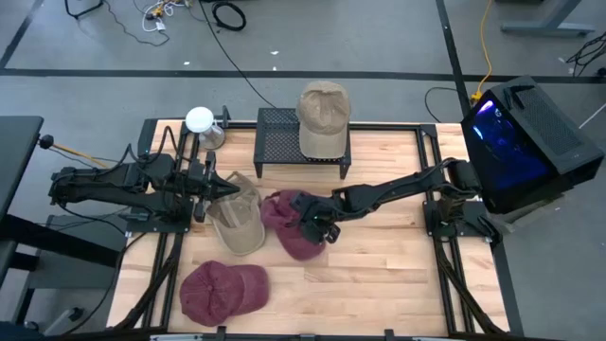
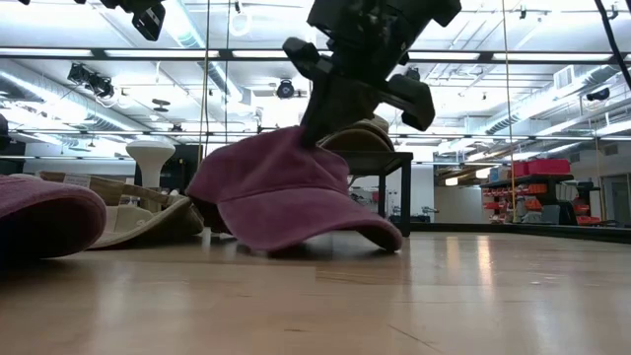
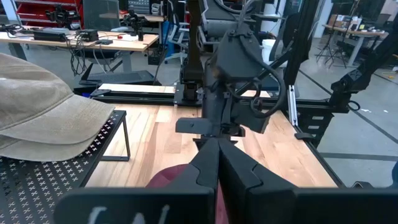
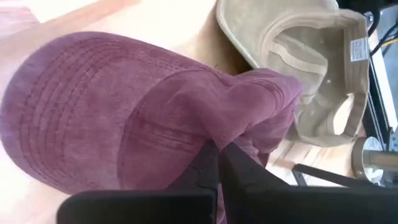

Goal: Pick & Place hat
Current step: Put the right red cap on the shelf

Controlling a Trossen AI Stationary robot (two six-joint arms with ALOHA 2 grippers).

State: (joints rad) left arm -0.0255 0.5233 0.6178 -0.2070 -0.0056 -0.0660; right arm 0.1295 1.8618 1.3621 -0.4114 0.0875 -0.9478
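Your right hand (image 1: 317, 230) pinched shut on crown of red hat (image 1: 289, 224), in front of rack (image 1: 279, 142). Brim drags tabletop (image 1: 398, 275): lift straight, clear tan cap (image 1: 237, 216). Left hand (image 1: 210, 186) shut, empty, idle beside it.

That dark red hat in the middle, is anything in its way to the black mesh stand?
The right tool is shut on the dark red hat. The table between it and the black mesh stand looks bare, but a tan hat already sits on the stand's right side.

maroon hat (image 2: 281, 192) on table | dark arm above crown, grip seemingly pinching | tan hat (image 2: 148, 222) behind
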